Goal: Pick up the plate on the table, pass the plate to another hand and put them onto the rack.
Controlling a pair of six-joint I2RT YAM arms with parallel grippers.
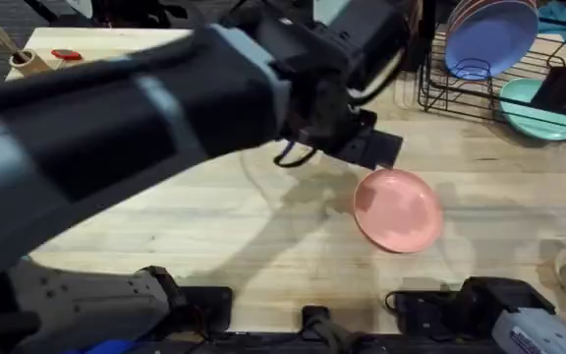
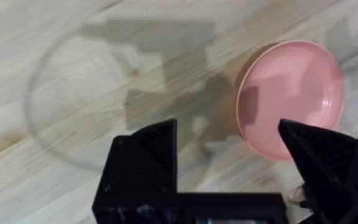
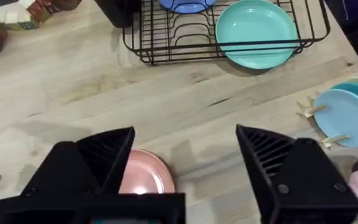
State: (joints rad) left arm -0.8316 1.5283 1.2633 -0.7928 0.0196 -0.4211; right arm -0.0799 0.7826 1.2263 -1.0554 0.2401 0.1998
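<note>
The pink plate (image 1: 398, 209) lies flat on the light-wood table (image 1: 214, 216), right of centre. My left arm reaches across under the camera, large and dark, and its gripper (image 1: 369, 146) hangs above the table just behind and left of the plate. In the left wrist view the left gripper (image 2: 229, 140) is open, with nothing between its fingers and the plate (image 2: 291, 93) off to one side. My right gripper (image 3: 185, 149) is open too, high above the table, with the plate (image 3: 145, 177) partly hidden behind one finger. The black wire rack (image 1: 460, 93) stands at the back right.
A blue-lavender plate (image 1: 489, 39) stands in the rack, and a teal plate (image 1: 537, 110) leans at its front. Light blue plates (image 3: 347, 115) lie at the table's right edge. A wooden holder (image 1: 28, 61) and a red item (image 1: 67, 54) sit back left.
</note>
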